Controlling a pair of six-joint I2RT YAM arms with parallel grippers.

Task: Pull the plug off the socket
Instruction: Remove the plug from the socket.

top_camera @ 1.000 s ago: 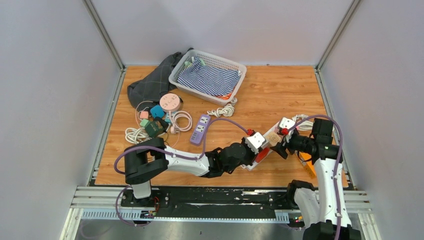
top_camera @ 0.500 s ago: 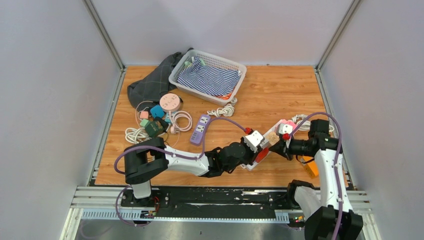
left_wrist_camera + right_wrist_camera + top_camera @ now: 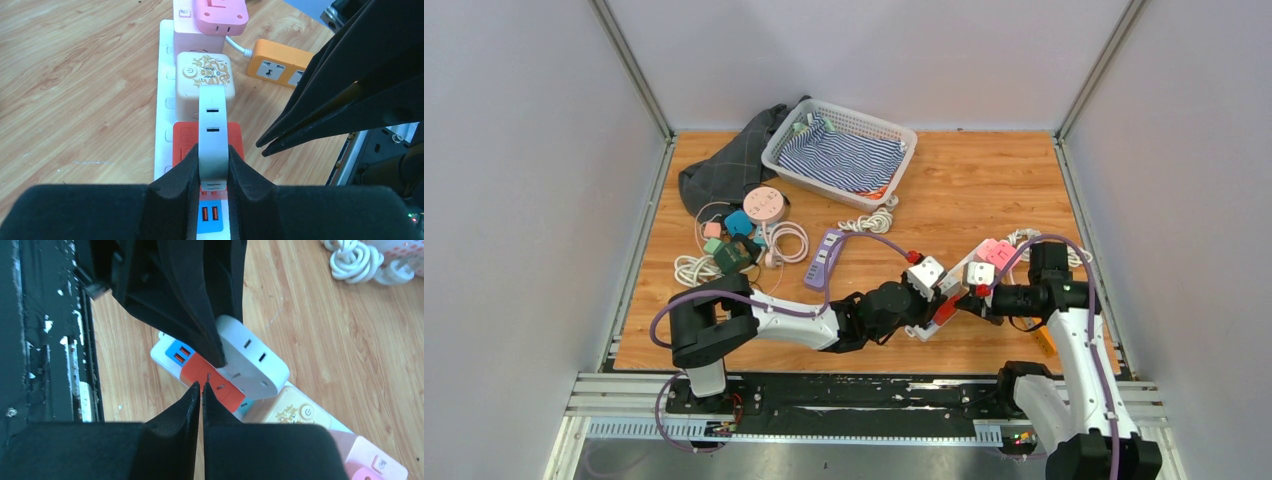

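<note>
1. Pinching the white plug (image 3: 213, 120) from both sides, the left gripper (image 3: 214, 151) has its black pads pressed flat against the plug's broad faces, down near its base.
2. The white plug is held in the air above the white power strip (image 3: 164, 100), over a red adapter (image 3: 184, 137) that sits on the strip. It is already pulled free.
3. The right gripper (image 3: 201, 386) has its two fingers pressed together with nothing between them. Its tips hang just above the red adapter, at the near end of the white power strip.
4. At that same end, the white power strip shows a blue panel (image 3: 177, 352) with two orange USB ports.
5. Further along the white power strip, just past the white plug, sits a cream adapter (image 3: 205, 75) with a gold pattern, and beyond that a pink adapter (image 3: 197, 37).
6. An orange power strip (image 3: 275, 62) lies on the table (image 3: 984, 180) just to the right of the white power strip.
7. A purple power strip (image 3: 822, 258) lies to the left of the white power strip, well apart from it.
8. Farther left of the white power strip are coiled white cables (image 3: 790, 240) among small adapters.
9. A basket (image 3: 864, 120) holding striped cloth sits far beyond the white power strip, toward the back left, beside a dark cloth (image 3: 724, 170).
</note>
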